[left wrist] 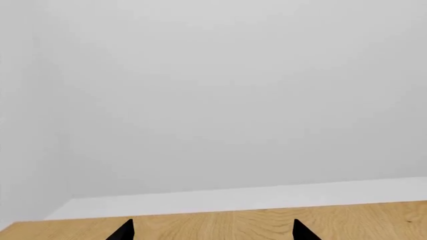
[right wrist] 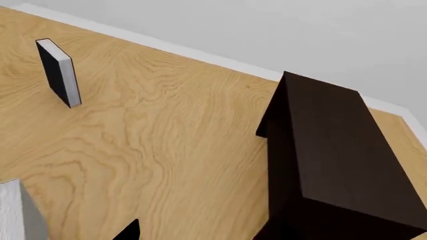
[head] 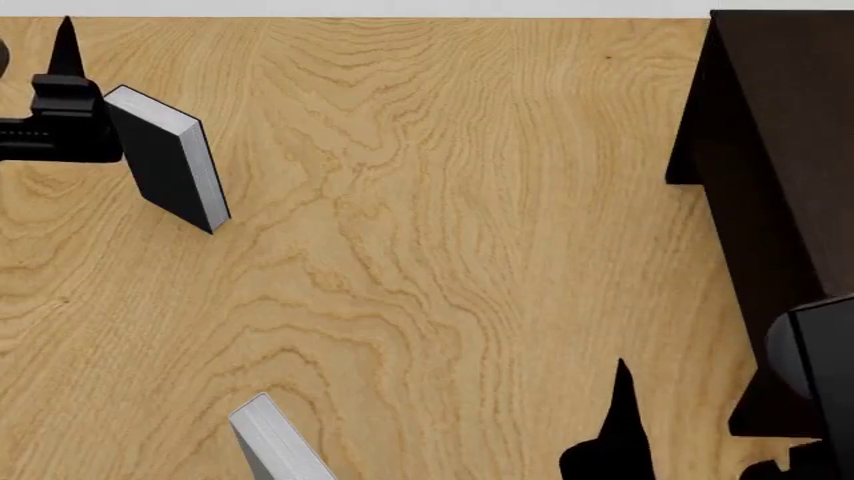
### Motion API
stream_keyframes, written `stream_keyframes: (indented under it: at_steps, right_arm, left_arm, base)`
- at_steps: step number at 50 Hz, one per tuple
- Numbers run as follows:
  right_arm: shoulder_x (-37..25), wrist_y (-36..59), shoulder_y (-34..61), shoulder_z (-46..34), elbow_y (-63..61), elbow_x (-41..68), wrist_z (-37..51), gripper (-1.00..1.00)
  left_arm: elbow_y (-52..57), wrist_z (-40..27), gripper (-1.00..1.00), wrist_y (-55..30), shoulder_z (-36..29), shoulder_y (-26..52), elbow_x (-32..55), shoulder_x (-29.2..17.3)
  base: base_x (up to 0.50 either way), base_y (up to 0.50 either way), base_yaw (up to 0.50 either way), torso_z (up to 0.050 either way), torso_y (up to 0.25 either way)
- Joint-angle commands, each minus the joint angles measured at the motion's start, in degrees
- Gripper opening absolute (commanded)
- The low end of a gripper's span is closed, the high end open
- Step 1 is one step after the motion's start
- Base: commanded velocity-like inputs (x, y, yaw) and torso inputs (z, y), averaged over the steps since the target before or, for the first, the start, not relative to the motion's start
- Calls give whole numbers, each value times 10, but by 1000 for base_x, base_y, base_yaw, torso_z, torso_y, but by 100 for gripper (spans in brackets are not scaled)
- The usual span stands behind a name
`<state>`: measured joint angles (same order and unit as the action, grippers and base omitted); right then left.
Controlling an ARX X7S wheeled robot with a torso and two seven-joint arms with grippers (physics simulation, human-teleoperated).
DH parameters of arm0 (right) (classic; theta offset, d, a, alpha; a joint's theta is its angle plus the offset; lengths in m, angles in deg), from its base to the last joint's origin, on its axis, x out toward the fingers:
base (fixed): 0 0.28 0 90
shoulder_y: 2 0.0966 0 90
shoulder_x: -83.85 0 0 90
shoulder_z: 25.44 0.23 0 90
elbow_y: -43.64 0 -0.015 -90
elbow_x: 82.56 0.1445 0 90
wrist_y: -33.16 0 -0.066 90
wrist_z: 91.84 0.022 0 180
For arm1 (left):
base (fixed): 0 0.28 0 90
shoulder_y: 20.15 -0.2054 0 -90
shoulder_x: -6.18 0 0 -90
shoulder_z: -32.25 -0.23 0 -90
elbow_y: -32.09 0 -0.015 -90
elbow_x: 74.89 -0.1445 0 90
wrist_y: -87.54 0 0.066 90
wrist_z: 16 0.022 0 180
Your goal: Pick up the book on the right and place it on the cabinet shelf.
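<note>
We see a light wooden tabletop (head: pixel 441 250) with wavy grain, bordered at the far edge by a white strip below a pale wall (left wrist: pixel 213 90). On it, at the far left, a black-covered book (head: pixel 171 160) stands upright. At the near edge, left of centre, a grey book (head: pixel 278 440) stands too. On the right stands a very dark brown cabinet (head: pixel 781 170), well apart from both books.
</note>
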<state>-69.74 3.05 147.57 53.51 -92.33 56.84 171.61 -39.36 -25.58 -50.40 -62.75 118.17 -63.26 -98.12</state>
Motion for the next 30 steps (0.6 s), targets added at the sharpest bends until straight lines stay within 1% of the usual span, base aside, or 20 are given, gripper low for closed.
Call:
stream_keyframes:
  at_steps: [1, 7, 13, 16, 20, 27, 30]
  right_arm:
    - [-48, -55, -93, 51, -62, 24, -3, 100]
    - [-58, -68, -179, 106, -95, 26, -17, 100]
    - [-58, -67, -239, 148, -112, 31, -22, 100]
    - [-62, -66, -237, 144, -119, 38, -23, 100]
    - [-62, -61, -257, 158, -121, 40, -24, 100]
    - [-48, -40, -317, 196, -119, 31, -23, 100]
    - [-49, -30, -337, 193, -120, 26, -17, 100]
  left_arm:
    - [2, -3, 100, 2, -6, 2, -2, -4]
    - [5, -4, 100, 1, -3, 3, 0, -6]
    - [4, -5, 100, 0, -5, 3, 0, -8]
    - [5, -5, 100, -1, -4, 3, 3, -8]
    - [7, -5, 100, -3, -3, 3, 5, -8]
    - [4, -6, 100, 1, -5, 0, 5, -9]
    - [3, -6, 100, 2, -6, 0, 5, -10]
  base:
    - [0, 0, 0, 0, 0]
    - [0, 0, 0, 0, 0]
    - [0, 0, 0, 0, 0]
    - [0, 0, 0, 0, 0]
    - [0, 0, 0, 0, 0]
    - [0, 0, 0, 0, 0]
    - [0, 0, 0, 0, 0]
